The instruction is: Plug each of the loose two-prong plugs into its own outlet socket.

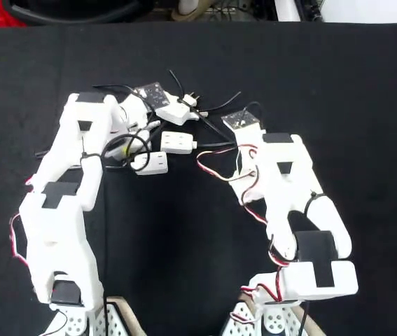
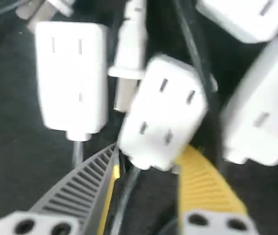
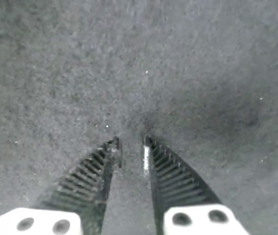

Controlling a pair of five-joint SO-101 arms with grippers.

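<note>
Socket pinched in left claw, beside other white sockets and a plug. Right claw barely spread over black desk.

Outlet cluster at the table's far middle, one arm on each side.

On the black cloth-covered table three white rectangular plastic outlet blocks lie close together: far block, middle block in front of it, near block just left of and in front of that. A white two-prong plug lies just right of the far block. The left gripper sits at the cluster's left, a white plastic socket block between its fingers. The right gripper sits over bare cloth, right of the cluster.
</note>
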